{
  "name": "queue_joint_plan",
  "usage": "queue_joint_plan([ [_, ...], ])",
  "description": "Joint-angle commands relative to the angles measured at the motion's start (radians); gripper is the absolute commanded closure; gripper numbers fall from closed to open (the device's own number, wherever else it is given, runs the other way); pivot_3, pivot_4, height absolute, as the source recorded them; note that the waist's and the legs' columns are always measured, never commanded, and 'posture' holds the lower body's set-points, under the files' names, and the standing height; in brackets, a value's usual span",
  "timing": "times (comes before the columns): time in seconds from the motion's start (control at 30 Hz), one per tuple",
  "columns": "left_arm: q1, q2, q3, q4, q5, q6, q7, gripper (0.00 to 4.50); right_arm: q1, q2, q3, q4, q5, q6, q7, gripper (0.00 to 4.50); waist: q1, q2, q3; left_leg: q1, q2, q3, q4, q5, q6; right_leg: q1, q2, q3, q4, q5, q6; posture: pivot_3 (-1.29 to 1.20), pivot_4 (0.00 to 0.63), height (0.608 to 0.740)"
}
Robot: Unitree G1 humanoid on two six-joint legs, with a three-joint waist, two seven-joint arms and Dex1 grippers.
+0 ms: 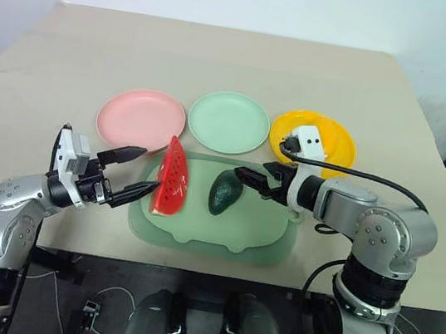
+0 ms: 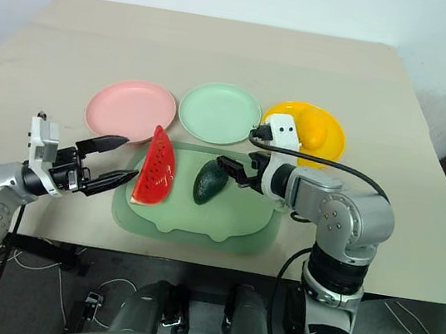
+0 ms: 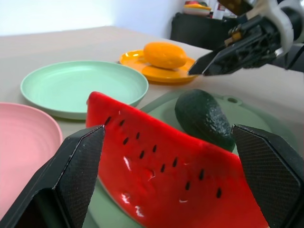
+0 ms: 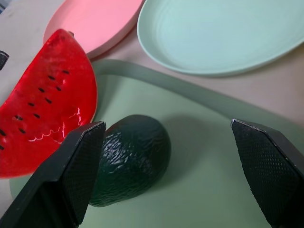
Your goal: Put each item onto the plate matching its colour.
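The red watermelon wedge [image 1: 173,178] stands on its rind on the left of the pale green mat [image 1: 255,232]. My left gripper [image 1: 148,173] is open, both fingers pointing at the wedge's left side, not touching it. The dark green avocado [image 1: 224,193] lies at the mat's middle. Just to its right, my right gripper [image 1: 251,174] hovers open, pointing left at it. The yellow fruit [image 2: 317,126] rests on the yellow plate [image 2: 278,108]. Behind the mat, the pink plate [image 1: 140,118] and mint green plate [image 1: 229,122] hold nothing.
The three plates stand in a row behind the mat, pink on the left, yellow on the right. The beige table [image 1: 222,58] stretches bare beyond them. A black cable [image 1: 372,183] runs from my right wrist over the table's right side.
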Motion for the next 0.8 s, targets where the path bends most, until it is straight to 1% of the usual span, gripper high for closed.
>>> queue_joint_plan([
  [0.03, 0.003, 0.026, 0.034, -0.040, -0.018, -0.004, -0.006, 0.00, 0.013, 0.034, 0.007, -0.024, 0.023, 0.007, -0.021, 0.03, 0.000, 0.000, 0.000, 0.000, 0.000, 0.000, 0.000, 0.000, 0.000, 0.000, 0.000, 0.000, 0.000, 0.000, 0.000, 0.00, 0.150, 0.696],
  [0.23, -0.008, 0.049, 0.038, -0.045, -0.018, -0.012, -0.008, 0.00, 0.021, 0.086, 0.055, 0.009, 0.015, 0.007, -0.052, 0.03, -0.001, 0.000, 0.000, 0.000, 0.000, 0.001, -0.002, 0.001, -0.001, -0.002, 0.000, 0.001, 0.000, 0.000, 0.000, 0.00, 0.150, 0.696],
  [0.47, -0.025, 0.040, 0.031, -0.060, -0.025, -0.001, 0.010, 0.00, 0.006, 0.116, 0.100, 0.084, 0.015, 0.007, -0.057, 0.03, -0.001, 0.000, 0.000, 0.000, -0.001, 0.001, -0.003, 0.001, -0.002, -0.002, 0.000, 0.001, 0.000, 0.000, 0.000, 0.00, 0.150, 0.696],
  [0.6, -0.028, 0.036, 0.023, -0.075, -0.026, 0.007, 0.025, 0.00, -0.015, 0.119, 0.124, 0.135, 0.003, -0.003, -0.052, 0.03, -0.001, 0.000, 0.000, 0.000, -0.001, 0.001, -0.004, 0.001, -0.002, -0.002, 0.000, 0.001, 0.000, 0.000, 0.000, 0.00, 0.150, 0.696],
  [0.7, -0.033, 0.033, 0.017, -0.090, -0.027, 0.019, 0.039, 0.00, -0.024, 0.085, 0.171, 0.174, -0.008, -0.044, -0.038, 0.03, -0.001, 0.000, 0.000, 0.000, -0.001, 0.001, -0.004, 0.001, -0.002, -0.002, 0.000, 0.001, 0.000, 0.000, 0.000, 0.00, 0.150, 0.696],
  [0.8, -0.031, 0.034, 0.021, -0.098, -0.029, 0.026, 0.045, 0.00, -0.029, 0.046, 0.194, 0.175, -0.004, -0.086, -0.017, 0.58, -0.001, 0.000, 0.000, 0.000, -0.001, 0.002, -0.004, 0.002, -0.002, -0.002, 0.001, 0.001, 0.000, 0.000, 0.000, 0.00, 0.150, 0.696],
])
